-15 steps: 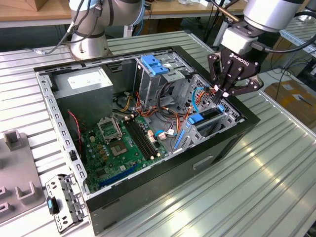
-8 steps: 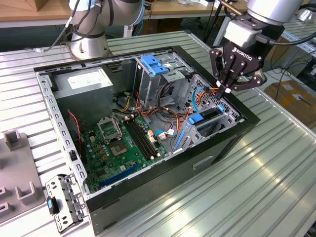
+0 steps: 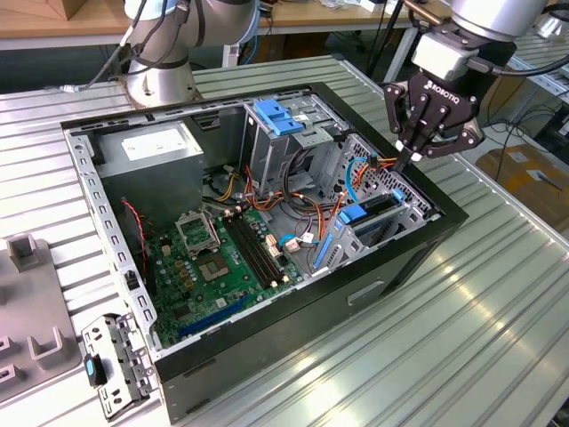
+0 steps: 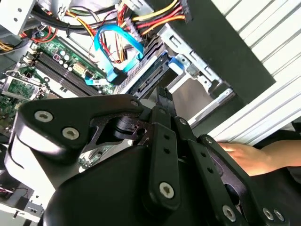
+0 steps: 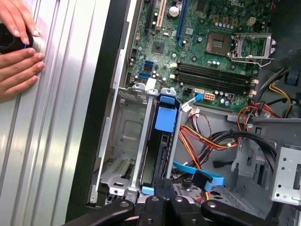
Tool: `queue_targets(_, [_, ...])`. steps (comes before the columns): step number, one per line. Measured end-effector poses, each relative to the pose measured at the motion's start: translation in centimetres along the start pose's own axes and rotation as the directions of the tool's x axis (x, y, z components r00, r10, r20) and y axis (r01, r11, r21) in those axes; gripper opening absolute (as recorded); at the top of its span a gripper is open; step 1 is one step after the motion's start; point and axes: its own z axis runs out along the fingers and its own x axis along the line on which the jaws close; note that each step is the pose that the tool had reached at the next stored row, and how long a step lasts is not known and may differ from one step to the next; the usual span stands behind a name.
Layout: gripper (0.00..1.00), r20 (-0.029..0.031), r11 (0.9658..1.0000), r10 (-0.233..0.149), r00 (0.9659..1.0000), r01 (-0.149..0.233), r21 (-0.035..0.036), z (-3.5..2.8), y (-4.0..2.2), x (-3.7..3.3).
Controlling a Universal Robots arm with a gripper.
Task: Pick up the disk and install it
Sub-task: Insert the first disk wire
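Observation:
The disk (image 3: 377, 213), a dark drive with bright blue rails, stands on edge inside the metal drive bay (image 3: 418, 209) at the case's corner on the exterior view's right. In the first wrist view the disk (image 5: 159, 155) sits down in the bay slot, its blue tab toward the motherboard. My gripper (image 3: 405, 162) hangs just above the disk's far end with its fingers pressed together and nothing between them. In the second wrist view the shut fingertips (image 4: 162, 94) point down at the disk (image 4: 149, 79). The gripper (image 5: 164, 187) also shows in the first wrist view.
The open black computer case (image 3: 267, 356) lies on a ribbed metal table. Inside are a green motherboard (image 3: 222, 258), a power supply (image 3: 151, 147), a grey cage with a light blue handle (image 3: 279, 116) and loose cables (image 5: 207, 141). A perforated bracket (image 3: 113, 363) lies outside. A person's hand (image 5: 16, 52) rests beside the case.

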Motion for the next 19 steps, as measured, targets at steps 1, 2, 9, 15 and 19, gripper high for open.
queue_targets(1, [0.11, -0.0004, 1.0000, -0.005, 1.0000, 0.005, 0.0002, 0.03, -0.30, 0.01])
queue_targets(2, [0.11, -0.0006, 0.9999, -0.010, 0.9999, 0.010, 0.0004, 0.13, -0.62, -0.01])
queue_targets(9, [0.11, -0.0025, 0.9981, -0.061, 0.9981, 0.061, 0.0024, 0.71, -1.61, -0.05])
queue_targets(15, [0.11, -0.0080, 0.9802, -0.198, 0.9802, 0.198, 0.0073, 0.77, -2.08, -0.01])
queue_targets(19, [0.11, -0.0082, 0.9789, -0.204, 0.9789, 0.204, 0.0073, 0.76, -2.82, -0.10])
